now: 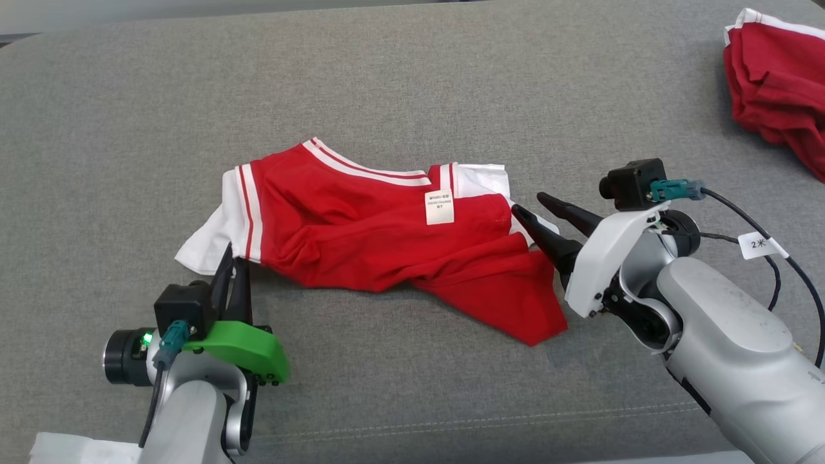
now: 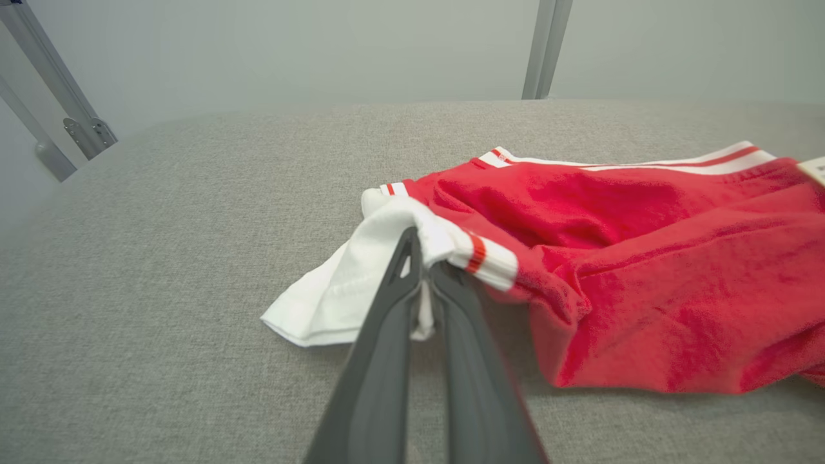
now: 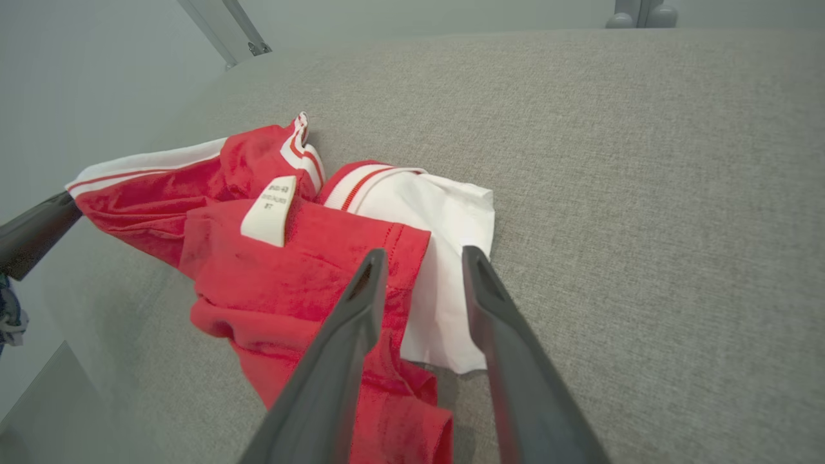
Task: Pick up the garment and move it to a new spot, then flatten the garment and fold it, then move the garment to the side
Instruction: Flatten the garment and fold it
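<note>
1. Grey woven surface (image 1: pixel 77 161): padded, spans the whole head view and bears everything listed below.
2. White sheet or cloth (image 1: pixel 71 448): lower left corner of the head view, cut off by the frame edge; what it is made of cannot be told.
3. Left gripper (image 1: pixel 233 258): lower left of the head view, green housing, dark fingers pointing up the frame. The fingers are pressed together on the white left sleeve of the garment; in the left wrist view (image 2: pixel 419 248) white fabric is bunched between the tips.
4. Garment (image 1: pixel 361 251): centre of the head view, lying on the grey surface. Red shirt body, white sleeves, red-and-white striped trim at collar and sleeve seams. Crumpled and partly doubled over, with a red corner trailing toward the lower right. The left sleeve hangs in folds from the left gripper; the right sleeve shows at the upper right of the heap.
5. Label (image 1: pixel 439 206): white rectangular tag on the red fabric, just right of the garment's centre; print too small to read.
6. Right gripper (image 1: pixel 528 202): right of centre, white housing, fingers pointing toward the upper left. Jaws parted, tips at the garment's right edge; in the right wrist view (image 3: pixel 423 254) the fingers frame the red hem and white sleeve, with nothing clamped.
7. Second red garment (image 1: pixel 780 84): upper right corner, bunched, white trim, well apart from the first.
</note>
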